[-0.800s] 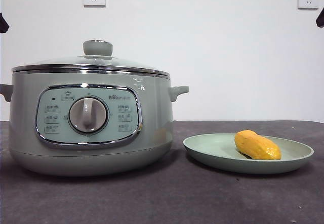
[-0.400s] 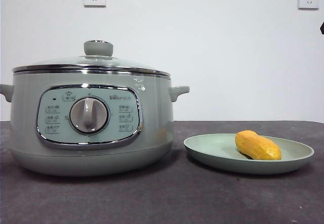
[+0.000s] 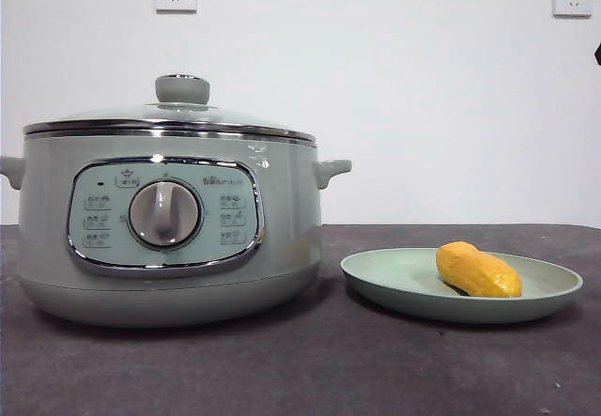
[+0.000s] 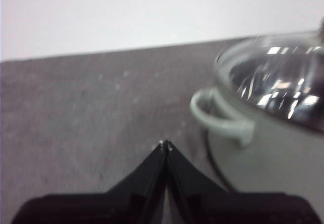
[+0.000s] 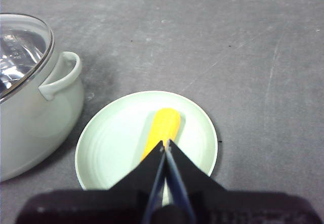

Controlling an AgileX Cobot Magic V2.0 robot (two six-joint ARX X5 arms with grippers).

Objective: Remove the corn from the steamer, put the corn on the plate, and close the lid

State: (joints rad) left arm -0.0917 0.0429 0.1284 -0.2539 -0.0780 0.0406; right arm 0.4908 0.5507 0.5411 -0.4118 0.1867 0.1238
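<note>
Nothing is shifting since the earlier frame: the corn is lying on the plate, and the lid is sitting closed on the steamer. Both the left hand and right hand are hovering with jaws pressed together, empty. The steamer's contents are proving hard to make out through the glass.

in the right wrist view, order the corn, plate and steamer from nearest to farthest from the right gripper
From the right gripper, jaws shut:
1. The corn, lying on the plate just past the jaw tips.
2. The plate, under and around the corn.
3. The steamer, off to one side of the plate, its lid on.
</note>
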